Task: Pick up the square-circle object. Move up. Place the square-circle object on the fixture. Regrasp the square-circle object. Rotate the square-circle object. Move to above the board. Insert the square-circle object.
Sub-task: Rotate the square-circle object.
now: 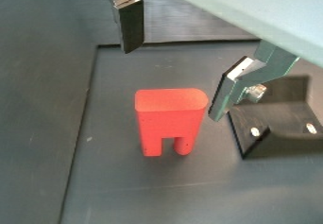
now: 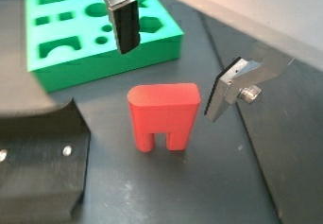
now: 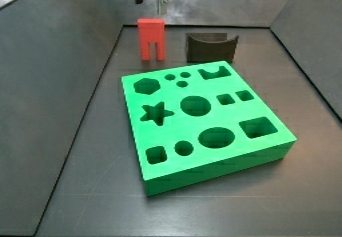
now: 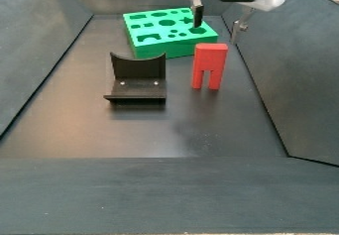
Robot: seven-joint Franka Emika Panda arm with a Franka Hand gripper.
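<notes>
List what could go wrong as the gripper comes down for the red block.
1. The gripper hangs open above the square-circle object, one finger and the other finger straddling it. If the descent is off-centre, a fingertip could strike the block's top and tip it, since it stands upright on two narrow legs.
2. The fixture stands close beside the block in a side view; a toppled block might fall against it.

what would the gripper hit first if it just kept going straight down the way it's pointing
Probably the square-circle object. The gripper hangs open above it, fingers spread to either side, so the block's top would likely pass between them first. Exact alignment is hard to judge.
</notes>
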